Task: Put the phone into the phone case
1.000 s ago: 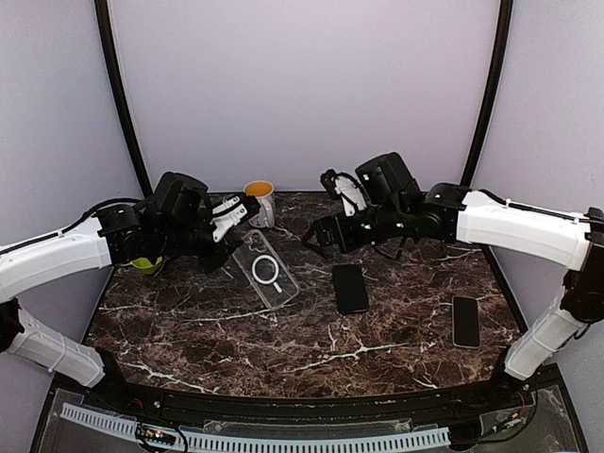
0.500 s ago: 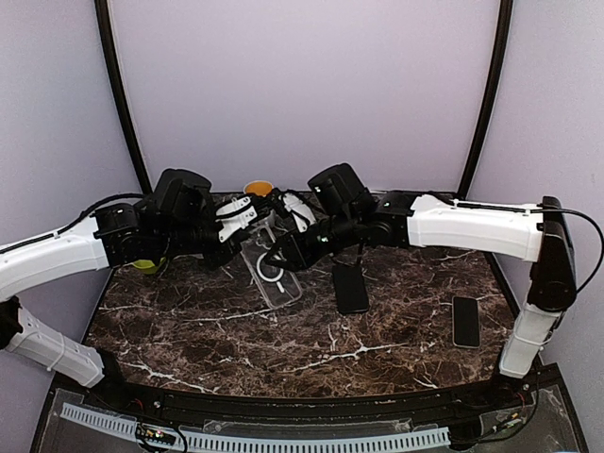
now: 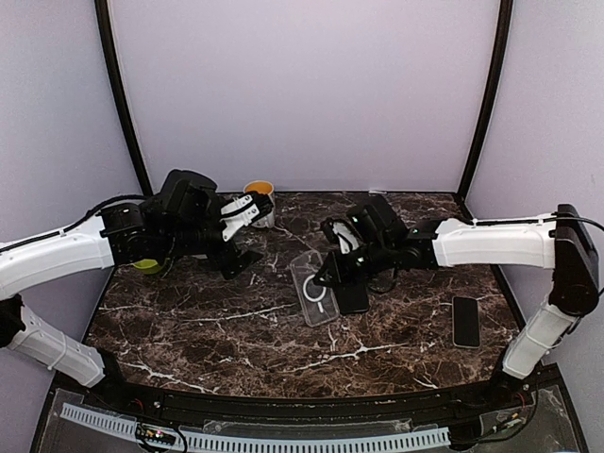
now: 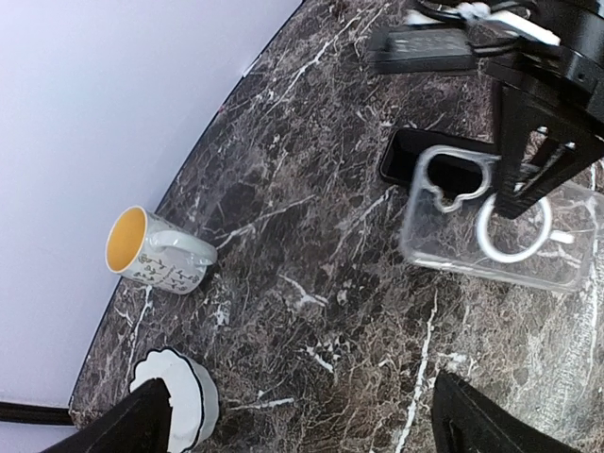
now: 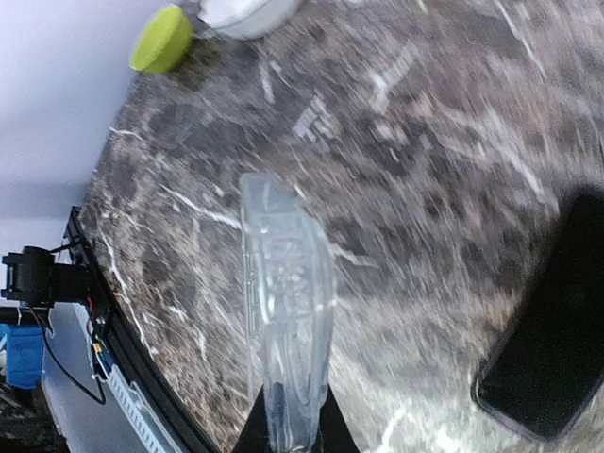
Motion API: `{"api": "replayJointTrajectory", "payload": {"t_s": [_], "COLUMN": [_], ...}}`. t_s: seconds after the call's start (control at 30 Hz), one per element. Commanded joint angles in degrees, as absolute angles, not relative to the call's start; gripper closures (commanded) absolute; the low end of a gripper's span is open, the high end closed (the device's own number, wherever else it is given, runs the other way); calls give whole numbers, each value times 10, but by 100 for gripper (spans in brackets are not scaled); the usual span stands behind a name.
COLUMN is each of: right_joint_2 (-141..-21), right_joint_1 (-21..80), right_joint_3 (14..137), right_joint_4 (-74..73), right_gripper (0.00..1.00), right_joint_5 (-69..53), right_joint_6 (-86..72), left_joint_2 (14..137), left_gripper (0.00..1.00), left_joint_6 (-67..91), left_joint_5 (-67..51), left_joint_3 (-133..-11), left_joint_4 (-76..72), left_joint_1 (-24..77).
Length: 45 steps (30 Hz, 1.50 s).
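Since only the right gripper (image 3: 332,274) pinches the phone case (image 3: 314,300) by its rim mid-frame, left gripper (image 3: 245,234) spread wide, it might twist loose.

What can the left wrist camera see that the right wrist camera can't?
Only the left wrist camera shows the mug. Only the right wrist camera shows the green bowl. Both show the clear phone case, pinched by the right gripper, a black phone beside it, and the marble table.
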<state>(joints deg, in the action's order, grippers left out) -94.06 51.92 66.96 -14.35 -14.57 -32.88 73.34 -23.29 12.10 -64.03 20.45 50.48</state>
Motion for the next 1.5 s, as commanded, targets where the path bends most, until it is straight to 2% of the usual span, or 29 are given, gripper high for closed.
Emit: {"api": "replayJointTrajectory", "payload": {"t_s": [0.0,0.13,0.4,0.73,0.83,0.9,0.97,1.07,1.33,1.4,1.47], "right_joint_2": [-886,-838,-766,-777,-785,-785,-783,-793,-820,-815,-812], "right_joint_1": [527,531,530,498,497,497,493,481,479,476,464], "right_joint_3": [533,437,338,318,320,324,336,361,411,450,516], "right_joint_4": [-52,-9,-65,-91,-118,-144,-178,-219,-286,-362,-450], "right_gripper": [100,100,100,100,72,64,58,55,52,41,21], "right_joint_5": [-193,-212,-221,-220,-216,-210,-186,-160,-120,-54,46], "right_joint_6": [-504,-583,-635,-618,-612,-604,-586,-553,-520,-499,-487], "left_joint_2": [764,803,806,808,808,810,811,811,811,811,811], "left_gripper": [1,1,1,1,1,1,1,1,1,1,1], "left_joint_6": [-195,-176,-172,-177,-179,-180,-180,-181,-183,-184,-184], "left_joint_5": [135,106,86,92,95,96,94,93,91,91,90], "left_joint_3": [-657,-666,-645,-641,-639,-639,-639,-639,-635,-635,-635], "left_joint_4": [229,224,217,222,221,221,221,221,223,223,225], "left_joint_1": [495,479,471,471,471,471,471,471,471,470,470]}}
